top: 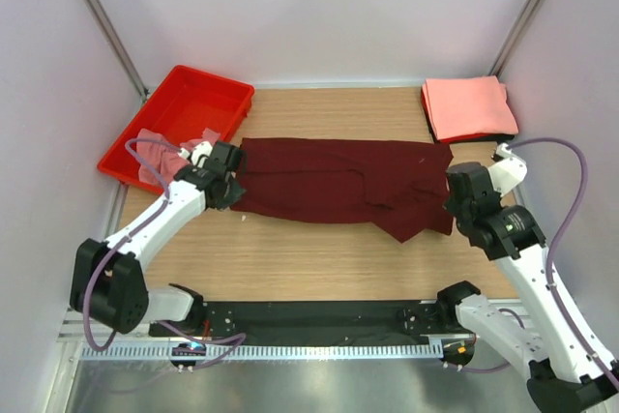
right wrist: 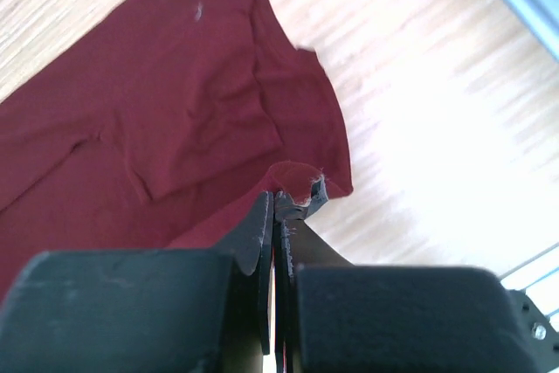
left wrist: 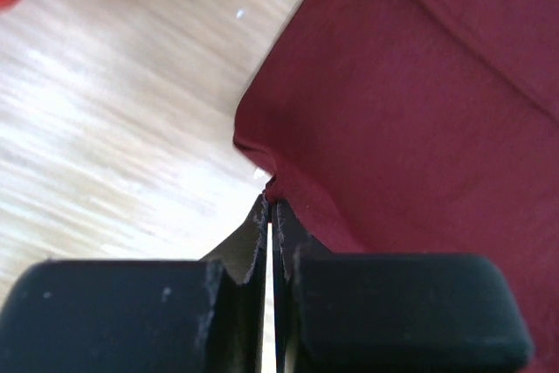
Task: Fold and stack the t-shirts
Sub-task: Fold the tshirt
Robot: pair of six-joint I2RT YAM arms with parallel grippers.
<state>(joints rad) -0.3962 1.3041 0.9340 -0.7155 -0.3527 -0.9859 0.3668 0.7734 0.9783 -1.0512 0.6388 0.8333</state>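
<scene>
I have the maroon t-shirt (top: 338,186) lying as a long band across the middle of the frame on the wooden surface (top: 319,258), with a claw at each end. The left claw (left wrist: 269,203) is pressed together on a small pleat of cloth at the shirt's left corner. The right claw (right wrist: 278,201) pinches a bunched bit of hem at the right end, where the cloth is rumpled and a sleeve lies creased.

By my reading the job is partway through. A folded salmon-pink stack (top: 469,108) sits in the upper right of the frame, well apart from the maroon shirt, with a dark edge showing beneath it that I can't identify. That part looks finished.

The maroon shirt looks narrowed lengthwise but is not yet folded down to a packet, so it needs at least another fold before it goes onto the stack. A pale pink shirt (top: 155,157) lies crumpled at the near end of the red tray (top: 184,103) at the left of the frame, not yet folded. Whether more lies beneath it I cannot tell.
</scene>
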